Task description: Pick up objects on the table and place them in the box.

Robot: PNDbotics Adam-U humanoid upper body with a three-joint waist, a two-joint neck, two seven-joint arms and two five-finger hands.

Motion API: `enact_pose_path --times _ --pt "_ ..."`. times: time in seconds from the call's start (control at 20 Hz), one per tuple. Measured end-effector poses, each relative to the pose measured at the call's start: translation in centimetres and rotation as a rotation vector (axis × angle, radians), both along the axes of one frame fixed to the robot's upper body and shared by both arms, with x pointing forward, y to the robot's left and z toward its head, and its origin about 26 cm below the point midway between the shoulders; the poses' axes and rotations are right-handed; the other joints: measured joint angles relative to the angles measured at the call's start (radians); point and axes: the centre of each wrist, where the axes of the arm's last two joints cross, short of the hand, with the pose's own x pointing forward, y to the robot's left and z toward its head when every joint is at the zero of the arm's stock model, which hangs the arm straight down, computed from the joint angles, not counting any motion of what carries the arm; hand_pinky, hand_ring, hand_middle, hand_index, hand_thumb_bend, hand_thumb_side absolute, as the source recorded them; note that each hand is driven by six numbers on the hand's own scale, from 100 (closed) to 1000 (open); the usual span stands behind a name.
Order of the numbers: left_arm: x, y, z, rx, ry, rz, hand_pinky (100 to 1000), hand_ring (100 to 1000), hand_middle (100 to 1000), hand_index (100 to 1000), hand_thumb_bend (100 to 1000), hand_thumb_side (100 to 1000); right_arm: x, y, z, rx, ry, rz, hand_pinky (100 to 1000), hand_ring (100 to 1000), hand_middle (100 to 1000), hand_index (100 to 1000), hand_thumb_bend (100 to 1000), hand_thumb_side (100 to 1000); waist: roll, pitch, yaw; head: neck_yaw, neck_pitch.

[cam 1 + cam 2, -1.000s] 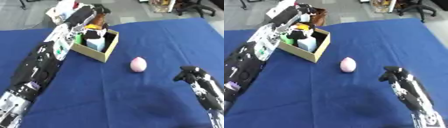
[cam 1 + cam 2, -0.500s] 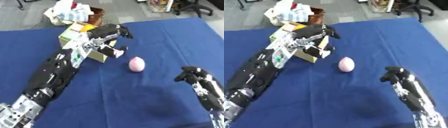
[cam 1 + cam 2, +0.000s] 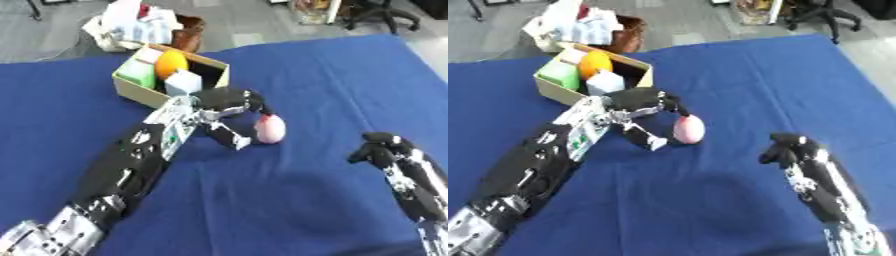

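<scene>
Left eye view. The left hand [image 3: 229, 107] has swung away from the box [image 3: 131, 86], over which it hung a second ago, and now reaches the pink round object [image 3: 269, 129] lying on the blue table [image 3: 332, 80]. Its fingers arch over the top of the object while the thumb [image 3: 226, 136] extends below and to the left; the hand brackets the object but has not visibly closed on it, so the fingers read as spread and relaxed. The change suggests that one delivery is complete and the next pick is beginning. The box, a shallow tan carton near the far left of the table, already holds an orange round item [image 3: 171, 62], a pale green block [image 3: 137, 73] and a light blue-white block [image 3: 183, 82]. The right hand [image 3: 382, 150] sits near the lower right edge as before, idle, its fingers curled and holding nothing.

Right eye view. The same arrangement appears, shifted slightly. The pink object [image 3: 689, 129] is smooth, rounded and about as tall as it is wide, resting on the cloth just beside the left hand's fingertips [image 3: 677, 111] and near the box's front corner. It is the only loose item visible on the table, so the task appears close to finished. Its smooth, rounded form may roll when touched; a grasp from both sides seems advisable.
</scene>
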Motion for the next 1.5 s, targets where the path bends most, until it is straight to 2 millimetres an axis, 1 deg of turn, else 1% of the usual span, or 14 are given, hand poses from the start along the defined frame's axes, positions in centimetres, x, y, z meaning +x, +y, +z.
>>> enact_pose_path --times 0.1,0.15,0.25,0.45,0.5,0.55,0.75,1.0,1.05,1.1,1.3,1.4,1.45,1.5 --pt "-0.1 -0.2 -0.6 -0.001 0.017 -0.001 791 715 687 823 100 257 0.0 0.0 0.0 0.0 0.0 0.0 628 592 540 757 100 470 0.0 0.0 -0.001 0.0 0.0" --pt "-0.2 -0.3 -1.0 -0.005 0.024 0.002 780 692 657 802 100 257 0.0 0.0 0.0 0.0 0.0 0.001 628 592 541 757 100 470 0.0 0.0 -0.003 0.0 0.0" --pt "-0.3 -0.5 -1.6 -0.023 0.024 0.013 730 585 528 708 100 251 0.0 0.1 0.0 0.0 0.001 0.005 628 592 541 757 100 470 0.0 0.0 -0.006 0.0 0.0" --pt "-0.3 -0.3 -2.2 -0.114 -0.043 0.081 653 461 356 563 100 244 0.0 0.2 0.0 -0.001 0.002 0.007 628 593 541 757 100 470 0.0 0.0 -0.007 0.001 0.0" --pt "-0.3 -0.2 -2.3 -0.147 -0.07 0.104 650 457 349 558 100 244 0.0 0.2 0.0 -0.001 0.002 0.007 628 593 541 757 100 470 0.0 0.0 -0.007 0.001 0.0" --pt "-0.3 -0.1 -2.3 -0.18 -0.098 0.127 626 420 297 514 100 250 0.0 0.2 0.0 -0.001 0.002 0.007 628 593 541 757 100 470 0.0 0.0 -0.007 0.001 0.0" --pt "-0.1 0.1 -2.2 -0.329 -0.195 0.194 598 377 241 461 100 284 0.0 0.2 0.0 -0.001 0.002 0.007 628 593 541 757 100 470 0.0 0.0 -0.005 0.0 -0.001" --pt "0.0 0.7 -1.6 -0.469 -0.229 0.235 603 379 240 463 100 303 0.0 0.2 0.0 -0.001 0.002 0.007 628 593 541 757 100 470 0.0 0.0 -0.004 0.0 -0.001" --pt "0.0 0.9 -1.3 -0.484 -0.232 0.242 638 432 296 518 100 269 0.0 0.2 0.0 -0.001 0.002 0.007 628 593 541 757 100 470 0.0 0.0 -0.002 0.0 -0.001" --pt "0.1 1.1 -0.9 -0.486 -0.233 0.251 645 444 312 531 100 265 0.0 0.2 0.0 -0.001 0.002 0.007 628 593 541 757 100 470 0.0 0.0 -0.001 -0.001 -0.001" --pt "0.2 1.6 0.1 -0.442 -0.223 0.269 642 438 307 526 100 263 0.0 0.2 0.0 -0.001 0.002 0.007 629 593 542 757 100 470 0.0 0.0 0.0 -0.001 -0.001" --pt "0.1 1.7 0.4 -0.424 -0.22 0.266 683 497 377 593 100 248 0.0 0.2 0.0 -0.001 0.002 0.007 628 593 542 757 100 470 0.0 0.0 0.0 -0.002 -0.001" --pt "0.1 1.7 0.6 -0.406 -0.217 0.262 720 578 500 701 100 244 0.0 0.2 0.0 0.0 0.002 0.007 628 593 542 757 100 470 0.0 0.0 0.0 -0.002 -0.001" --pt "0.1 1.7 0.6 -0.376 -0.209 0.252 737 611 551 747 100 245 0.0 0.2 0.0 0.0 0.002 0.007 628 593 542 757 100 470 0.0 0.0 0.001 -0.002 -0.001"
